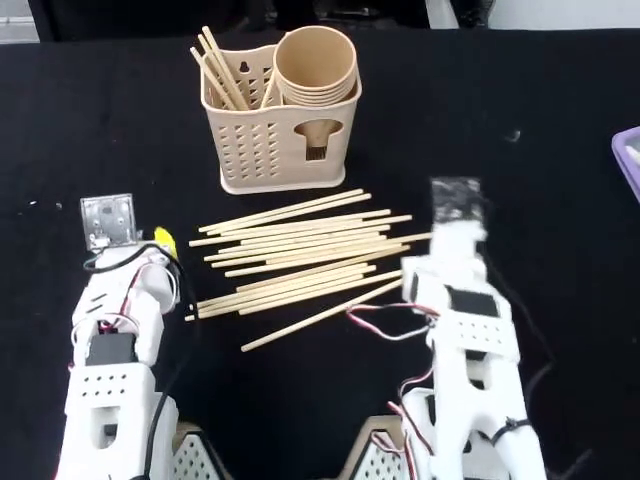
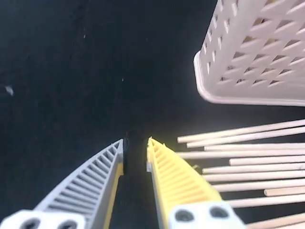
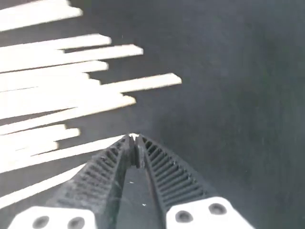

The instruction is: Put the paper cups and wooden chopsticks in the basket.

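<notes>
Nearest in, left gripper (image 2: 136, 143): open just a crack, nothing in it, low over the black counter (image 2: 62, 71), just beside the left ends of the chopsticks (image 1: 300, 255). Right gripper (image 3: 135, 138): pinched shut, empty, at the pile's right ends.

Out between the two, the chopsticks themselves: flat on the counter in a loose fan, touching, a few crossing, one stray slanting off toward the arms. Trouble right here. Just wide enough a gap on the left to straddle a flat stick, but slightly off and it's a shove, not a pick. No chance on the right without opening first; otherwise just a nudge and a roll across the cloth. Packed this tight, could well pinch two or three at once and shed one halfway. Grabbed by one end, could droop and swing.

Farther back, the basket (image 1: 280, 150), upright, just behind the pile. Cups (image 1: 315, 65) stacked in its right compartment, stowed chopsticks (image 1: 222, 70) leaning in the left. Looks light, so easy to tip or push away with a long stick caught on the rim. Plenty of room left beside those leaners; could still bounce off and land back on the counter.
</notes>
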`<state>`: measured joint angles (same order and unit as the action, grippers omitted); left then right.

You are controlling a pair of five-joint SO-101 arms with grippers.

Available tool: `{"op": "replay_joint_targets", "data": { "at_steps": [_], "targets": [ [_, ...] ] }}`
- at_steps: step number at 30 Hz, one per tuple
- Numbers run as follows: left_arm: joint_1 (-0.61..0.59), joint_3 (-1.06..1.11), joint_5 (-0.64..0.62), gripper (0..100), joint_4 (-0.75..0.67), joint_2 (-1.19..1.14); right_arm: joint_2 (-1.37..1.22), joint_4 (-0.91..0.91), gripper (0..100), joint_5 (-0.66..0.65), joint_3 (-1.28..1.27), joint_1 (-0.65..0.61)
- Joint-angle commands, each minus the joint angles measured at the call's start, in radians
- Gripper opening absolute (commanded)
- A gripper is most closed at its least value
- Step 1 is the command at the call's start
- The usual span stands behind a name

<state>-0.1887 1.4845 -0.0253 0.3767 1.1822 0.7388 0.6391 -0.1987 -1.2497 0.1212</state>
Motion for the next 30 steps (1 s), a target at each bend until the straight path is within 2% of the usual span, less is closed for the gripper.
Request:
{"op": "replay_joint_targets", "data": {
  "at_steps": [1, 3, 9, 12, 15, 20, 26, 30],
  "targets": [
    [-0.01, -0.012, -0.06, 9, 0.015, -0.012, 0.027, 0.123, 1.6, -0.069, 0.119, -0.057],
    [-0.008, -0.048, -0.06, 9, 0.057, -0.054, 0.027, 0.183, 3.0, -0.126, 0.165, -0.074],
    [-0.004, -0.194, -0.061, 9, 0.11, -0.319, 0.025, 0.414, 18.0, -0.242, 0.374, -0.135],
    [-0.004, -0.259, -0.061, 9, 0.11, -0.456, 0.024, 0.508, 18.0, -0.304, 0.427, -0.25],
    [-0.012, -0.32, -0.083, 9, 0.11, -0.569, 0.024, 0.585, 18.0, -0.41, 0.423, -0.42],
    [-0.101, -0.404, -0.169, 9, 0.11, -0.697, -0.033, 0.568, 18.1, -0.459, 0.358, -0.638],
    [-0.211, -0.489, -0.281, 9, 0.161, -0.783, -0.246, 0.456, 18.1, -0.47, 0.326, -0.726],
    [-0.217, -0.529, -0.285, 9, 0.187, -0.83, -0.361, 0.454, 18.1, -0.56, 0.326, -0.772]
  ]
}}
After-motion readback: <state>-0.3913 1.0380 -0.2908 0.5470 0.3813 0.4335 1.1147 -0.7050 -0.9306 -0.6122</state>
